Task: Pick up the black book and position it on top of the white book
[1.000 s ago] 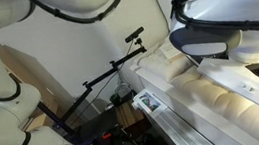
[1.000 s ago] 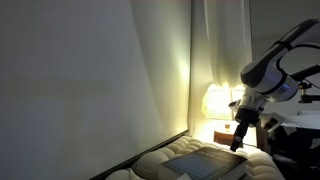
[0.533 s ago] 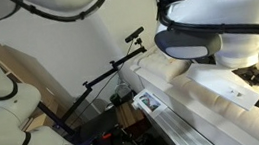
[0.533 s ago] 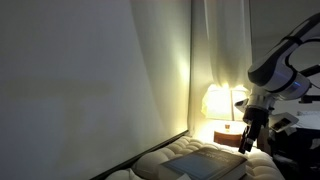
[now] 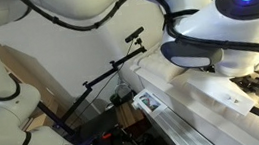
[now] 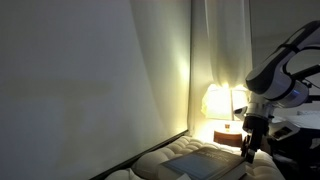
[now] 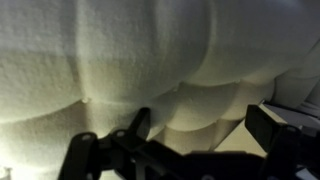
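The gripper [image 6: 247, 150] hangs low over the quilted mattress [image 6: 158, 166], fingers pointing down. In the wrist view the gripper [image 7: 205, 128] has its two dark fingers [image 7: 139, 124] spread wide with mattress and the pale corner of a book between them. The jaws stand fully apart and hold nothing, which suits an approach before a grasp.

In an exterior view a flat rectangular shape lies on top of the mattress, near its middle. I take it for the black book [image 6: 195, 161], though the dim light turns the cover grey and leaves that unsure. It lies flat, so its long edges are free for the fingers to close across. The gripper is above the mattress just beside this shape, not over it, so the grasp has not begun.

A thin pale slab in an exterior view is a plate fixed to the robot's wrist, and it moves with the arm. The soft mattress may give under a downward push, so the fingers will probably need to reach below the cover's edge.
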